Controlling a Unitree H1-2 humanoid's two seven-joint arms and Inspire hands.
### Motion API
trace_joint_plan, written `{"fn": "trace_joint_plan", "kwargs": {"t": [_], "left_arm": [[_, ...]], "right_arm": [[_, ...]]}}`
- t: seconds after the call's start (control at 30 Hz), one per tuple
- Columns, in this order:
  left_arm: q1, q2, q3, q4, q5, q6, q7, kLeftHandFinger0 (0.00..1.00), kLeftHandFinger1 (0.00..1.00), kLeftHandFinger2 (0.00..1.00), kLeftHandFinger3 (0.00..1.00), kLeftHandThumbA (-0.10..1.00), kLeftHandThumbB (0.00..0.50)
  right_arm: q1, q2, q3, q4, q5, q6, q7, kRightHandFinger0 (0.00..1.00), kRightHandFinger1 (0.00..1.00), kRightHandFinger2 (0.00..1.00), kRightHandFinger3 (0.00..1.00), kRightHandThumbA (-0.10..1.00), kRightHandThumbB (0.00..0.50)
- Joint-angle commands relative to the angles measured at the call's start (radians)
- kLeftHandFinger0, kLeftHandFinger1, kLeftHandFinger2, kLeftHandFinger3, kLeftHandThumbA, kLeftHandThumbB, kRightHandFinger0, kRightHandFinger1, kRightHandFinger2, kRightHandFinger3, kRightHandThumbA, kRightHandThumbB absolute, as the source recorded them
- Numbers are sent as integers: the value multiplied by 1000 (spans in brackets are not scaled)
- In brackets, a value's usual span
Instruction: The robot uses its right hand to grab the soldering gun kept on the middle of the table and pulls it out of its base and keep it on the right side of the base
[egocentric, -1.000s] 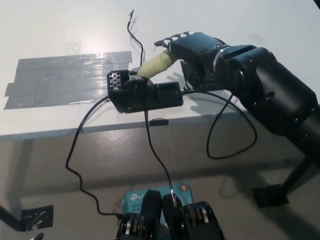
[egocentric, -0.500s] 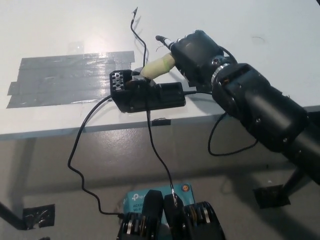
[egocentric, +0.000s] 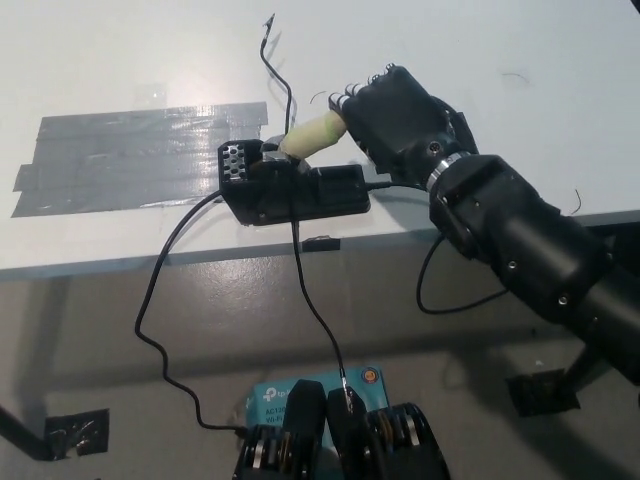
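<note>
The soldering gun (egocentric: 312, 134) has a pale yellow handle and leans in its black base (egocentric: 292, 188) near the table's front edge. My black right hand (egocentric: 392, 118) is closed around the handle's upper end, covering that end. The gun's tip stays seated in the base's holder (egocentric: 268, 160). My left hand is not in view.
A grey tape patch (egocentric: 130, 155) covers the table left of the base. Thin black cables (egocentric: 300, 280) run from the base over the table edge (egocentric: 200, 255) toward the floor, and one loops at the right (egocentric: 455, 290). A teal box (egocentric: 300, 395) lies below.
My right arm swung in lower and leftward, and the hand rolled over the handle's end and closed on it. The gun and base stay where they were.
</note>
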Motion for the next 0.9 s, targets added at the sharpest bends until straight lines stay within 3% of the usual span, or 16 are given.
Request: {"fn": "trace_joint_plan", "kwargs": {"t": [0.0, 0.07, 0.2, 0.27, 0.3, 0.33, 0.47, 0.57, 0.67, 0.73, 0.77, 0.87], "left_arm": [[1, 44, -1, -13, 34, 3, -3, 920, 887, 1000, 1000, 795, 185], [3, 43, 1, -11, 35, 5, -2, 913, 887, 1000, 1000, 796, 181], [7, 40, 5, -23, 35, 17, -2, 936, 908, 1000, 1000, 805, 166], [8, 40, 7, -26, 34, 16, -3, 947, 911, 1000, 1000, 806, 163], [7, 39, 7, -25, 34, 16, -3, 952, 913, 1000, 1000, 807, 163], [7, 41, 8, -25, 35, 19, -3, 946, 911, 1000, 1000, 810, 173], [10, 42, 12, -20, 33, 17, -2, 935, 902, 1000, 1000, 813, 165], [16, 41, 11, -22, 35, 13, -2, 919, 895, 1000, 1000, 817, 162], [13, 40, 8, -4, 38, 2, -3, 898, 877, 1000, 1000, 822, 175], [16, 40, 8, -2, 40, 2, -3, 900, 880, 1000, 1000, 824, 175], [18, 40, 9, -1, 40, 1, -3, 910, 887, 1000, 1000, 822, 173], [22, 38, 17, -7, 33, 9, -4, 917, 886, 1000, 1000, 819, 182]], "right_arm": [[-59, -49, -28, 10, -84, -69, -195, 0, 0, 268, 393, -100, 136], [-70, -61, -43, 26, -79, -110, -244, 0, 0, 215, 352, -100, 129], [-95, -86, -67, 34, -66, -152, -234, 0, 0, 259, 277, -100, 71], [-110, -102, -74, 36, -77, -161, -232, 0, 0, 281, 321, -100, 148], [-112, -101, -77, 41, -79, -165, -235, 0, 0, 282, 339, -100, 162], [-129, -121, -77, 36, -96, -158, -216, 0, 0, 277, 438, -46, 212], [-130, -147, -105, 15, -99, -170, -203, 0, 0, 211, 419, -90, 189], [-117, -161, -136, 3, -85, -185, -200, 0, 0, 215, 418, -71, 224], [-95, -175, -183, -12, -67, -165, -170, 0, 0, 190, 384, -29, 198], [-79, -177, -216, -16, -40, -174, -154, 0, 0, 243, 306, -99, 149], [-73, -174, -230, -10, -40, -165, -161, 0, 0, 252, 204, -53, 87], [-53, -177, -273, -18, -36, -130, -115, 0, 0, 256, 278, 17, 113]]}}
